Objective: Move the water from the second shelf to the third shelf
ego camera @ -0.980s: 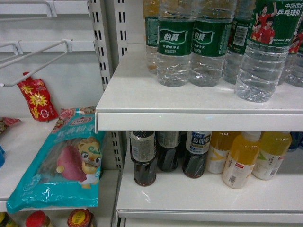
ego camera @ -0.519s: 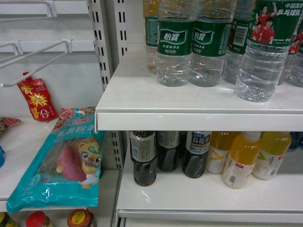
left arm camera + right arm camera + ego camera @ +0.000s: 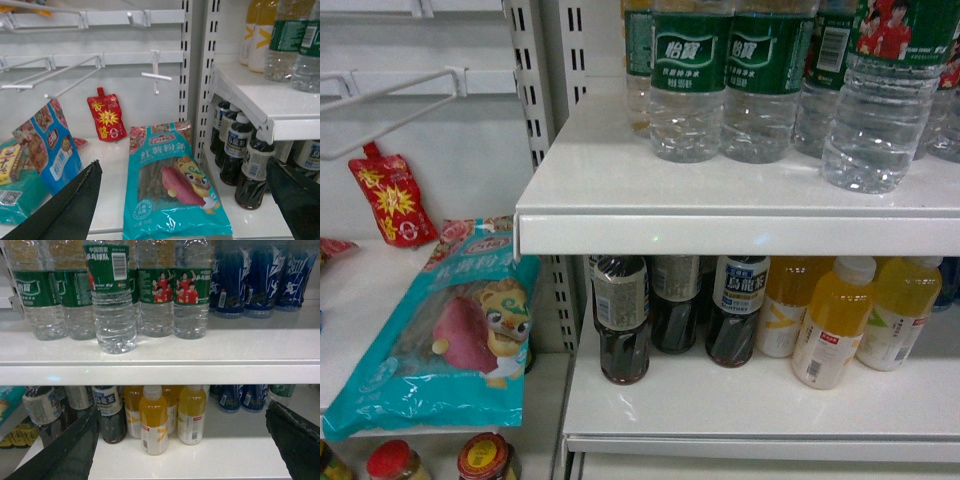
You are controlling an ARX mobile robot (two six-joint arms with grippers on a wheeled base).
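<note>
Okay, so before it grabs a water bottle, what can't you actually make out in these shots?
- Caps of the water bottles: cut off by the top edge in the head and right wrist views.
- Back-row dark tea bottles: upper parts hidden under the upper shelf, head view.
- Left gripper and right gripper: only dark finger edges at the frame bottom.

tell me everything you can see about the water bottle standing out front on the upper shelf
The water bottle is clear ribbed plastic, filled with water, with a green wrap label; the right wrist view shows white Chinese text and a barcode, the head view red-shirted players. It stands upright near the front edge of the white upper shelf, ahead of the row of matching bottles. Its cap is cropped out of every view. Nothing grips it; whether it touches the bottles behind is unclear.
</note>
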